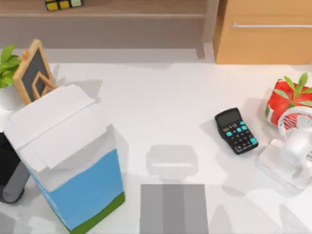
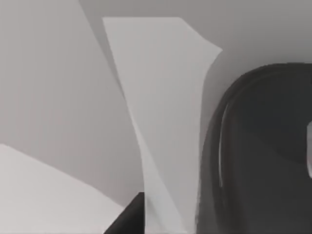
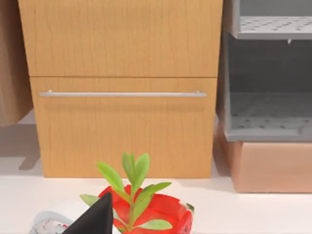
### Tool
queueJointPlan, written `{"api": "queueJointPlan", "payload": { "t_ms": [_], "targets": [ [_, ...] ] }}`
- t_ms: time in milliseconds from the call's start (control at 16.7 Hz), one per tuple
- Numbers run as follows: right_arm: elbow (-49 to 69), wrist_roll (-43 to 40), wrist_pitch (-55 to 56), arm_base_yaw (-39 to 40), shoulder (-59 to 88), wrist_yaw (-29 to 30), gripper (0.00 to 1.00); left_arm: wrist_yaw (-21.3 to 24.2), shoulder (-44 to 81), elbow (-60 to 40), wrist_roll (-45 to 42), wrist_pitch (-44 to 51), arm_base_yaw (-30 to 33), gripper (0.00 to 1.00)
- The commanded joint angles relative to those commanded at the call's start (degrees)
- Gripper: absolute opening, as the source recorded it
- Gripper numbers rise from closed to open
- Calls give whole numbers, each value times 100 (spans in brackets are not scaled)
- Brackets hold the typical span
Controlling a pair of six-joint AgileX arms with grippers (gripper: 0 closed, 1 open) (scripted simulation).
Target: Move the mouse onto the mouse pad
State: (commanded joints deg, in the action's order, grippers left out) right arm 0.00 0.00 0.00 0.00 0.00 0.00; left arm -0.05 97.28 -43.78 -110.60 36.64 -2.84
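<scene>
The mouse pad (image 1: 173, 209) lies bare at the tabletop's (image 1: 161, 97) near edge. The mouse (image 2: 263, 146) looms off it before the left pincer (image 2: 129, 219) (spread or pinching: cannot tell). Lift and placement apparently remain. The right pincer (image 3: 97, 219) idles, state likewise unclear.

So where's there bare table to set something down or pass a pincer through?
The widest bare stretch is mid-table, between the carton and the calculator, running from the back edge down to the mouse pad. The pad's own top is free too. The right edge is crowded: calculator, red pot and fan close together. The left is blocked by the carton, chalkboard and plant.
</scene>
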Motion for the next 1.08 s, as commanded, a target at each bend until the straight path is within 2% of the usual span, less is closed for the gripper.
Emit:
{"api": "queueJointPlan", "payload": {
  "t_ms": [420, 900, 960, 1080],
  "targets": [
    [0, 0, 0, 0, 0, 0, 100, 0, 0, 0, 0, 0, 0, 2],
    [0, 0, 0, 0, 0, 0, 100, 0, 0, 0, 0, 0, 0, 0],
    [0, 0, 0, 0, 0, 0, 100, -168, -220, -109, 81, 252, -38, 0],
    [0, 0, 0, 0, 0, 0, 100, -138, -240, -160, 68, 296, -59, 0]
  ]
}}
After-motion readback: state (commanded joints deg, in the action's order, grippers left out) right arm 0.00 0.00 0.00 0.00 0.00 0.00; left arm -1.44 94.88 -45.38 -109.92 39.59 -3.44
